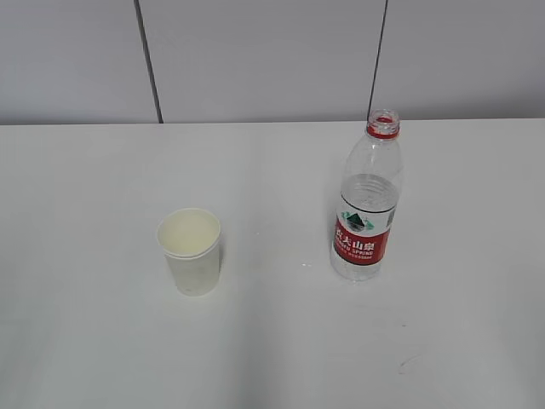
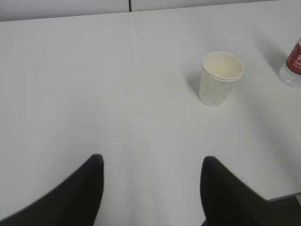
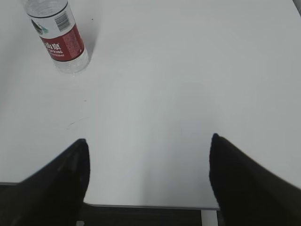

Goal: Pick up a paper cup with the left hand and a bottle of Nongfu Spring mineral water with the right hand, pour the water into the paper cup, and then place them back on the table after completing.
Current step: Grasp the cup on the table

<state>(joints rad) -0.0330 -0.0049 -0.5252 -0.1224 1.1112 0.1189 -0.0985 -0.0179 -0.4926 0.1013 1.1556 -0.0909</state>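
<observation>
On the white bench (image 1: 85,341), the paper cup (image 1: 190,250) stands upright left of centre, the uncapped bottle (image 1: 368,204) right of centre. Neither is held. The left hand (image 2: 150,188) and right hand (image 3: 148,174) are released, low in their wrist frames. Each should approach level and grip mid-body, gently on the cup.

Bright, even, diffuse light; the wide white desk (image 1: 102,341) looks washed out, shadows faint and soft, wrist views slightly blurred
</observation>
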